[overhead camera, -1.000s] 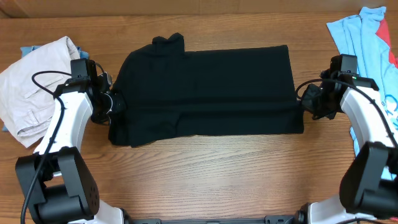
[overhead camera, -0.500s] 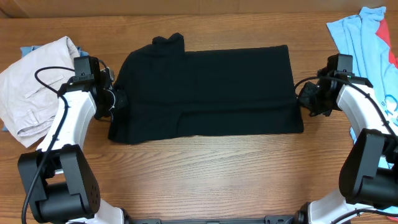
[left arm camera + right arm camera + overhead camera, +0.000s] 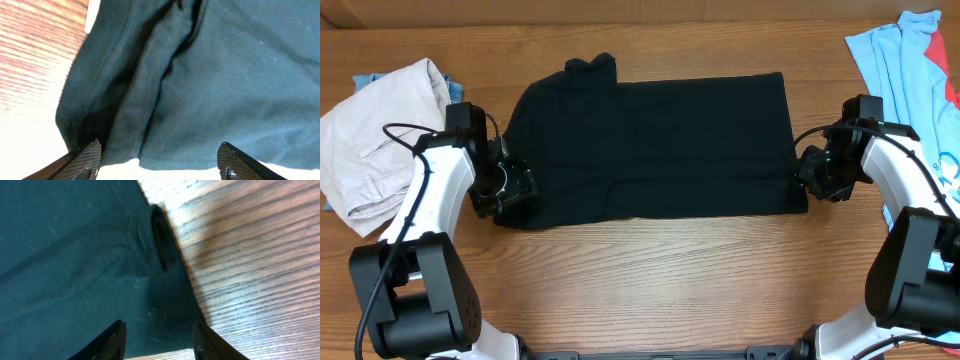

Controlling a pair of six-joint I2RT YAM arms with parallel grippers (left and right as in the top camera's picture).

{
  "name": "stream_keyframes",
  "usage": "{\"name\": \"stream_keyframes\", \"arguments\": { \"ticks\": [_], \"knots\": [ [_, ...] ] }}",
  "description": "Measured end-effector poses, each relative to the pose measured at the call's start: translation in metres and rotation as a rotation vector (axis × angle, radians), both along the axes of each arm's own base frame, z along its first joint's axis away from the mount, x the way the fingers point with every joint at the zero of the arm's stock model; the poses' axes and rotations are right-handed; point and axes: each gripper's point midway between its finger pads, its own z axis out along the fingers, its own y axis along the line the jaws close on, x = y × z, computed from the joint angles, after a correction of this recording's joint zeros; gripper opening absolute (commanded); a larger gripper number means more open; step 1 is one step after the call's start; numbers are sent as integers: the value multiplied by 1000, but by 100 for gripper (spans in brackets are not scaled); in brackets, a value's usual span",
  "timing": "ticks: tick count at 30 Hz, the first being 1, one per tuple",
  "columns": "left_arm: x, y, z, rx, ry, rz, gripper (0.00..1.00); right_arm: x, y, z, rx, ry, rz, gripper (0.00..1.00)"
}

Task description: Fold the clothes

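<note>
The black shirt (image 3: 650, 140) lies flat on the counter (image 3: 650, 290), stretched out between the two grippers, with its collar end on the left, by the left gripper. The left gripper (image 3: 513, 186) is low at the near corner of the shirt on its own side. In the left wrist view its fingers (image 3: 86, 159) are spread wide, and the stitched hem with some soft pleats lies just in front of them and between them. They pinch no cloth.

The right gripper (image 3: 812, 172) is at the opposite near corner. Its fingers (image 3: 113, 340) are also apart. The thick doubled edge of the shirt runs ahead between them, with bare wood beside it. I cannot tell if the fingertips touch the counter.

I judge that both grippers are at the two near corners so that they can take them together and carry this edge over evenly. The beige trousers (image 3: 375, 140) lie behind the left gripper, and the light blue tee (image 3: 900, 60) lies beyond the right gripper. Both are apart from the shirt, probably so that they do not catch in the fold.
</note>
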Motion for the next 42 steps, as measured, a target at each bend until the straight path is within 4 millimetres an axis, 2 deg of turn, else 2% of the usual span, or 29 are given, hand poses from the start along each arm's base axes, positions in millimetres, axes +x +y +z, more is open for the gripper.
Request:
{"name": "stream_keyframes", "arguments": {
  "ticks": [4, 8, 10, 11, 12, 13, 17, 22, 25, 29, 35, 42],
  "knots": [
    [1, 3, -11, 17, -17, 1, 75, -7, 1, -6, 4, 20, 0, 46],
    [-11, 2, -25, 18, 7, 1, 75, -19, 4, -19, 9, 47, 0, 45],
    [-16, 1, -32, 20, 15, 1, 74, -24, 5, -26, 11, 55, 0, 36],
    [-18, 1, -35, 21, 18, 2, 73, -27, 5, -30, 12, 61, 0, 30],
    [-20, 1, -38, 23, 20, 2, 72, -27, 5, -31, 11, 58, 7, 20],
    [-22, 1, -41, 23, 22, 2, 72, -31, 6, -34, 14, 68, 1, 15],
    [-32, 4, -50, 46, 46, 4, 71, -37, 7, -36, 18, 87, 1, 4],
    [-38, 17, -52, 121, 75, 21, 71, -42, 8, -36, 22, 105, 4, 4],
    [-42, 23, -52, 156, 92, 26, 70, -52, 8, -36, 19, 152, -14, 4],
    [-50, 30, -52, 189, 127, 36, 71, -76, 5, -35, -14, 262, -58, 4],
    [-76, 43, -50, 215, 228, 63, 68, -110, 5, -29, -30, 409, -96, 4],
    [-81, 57, -48, 283, 251, 77, 72, -117, 6, -27, -31, 439, -106, 4]
  ]
}}
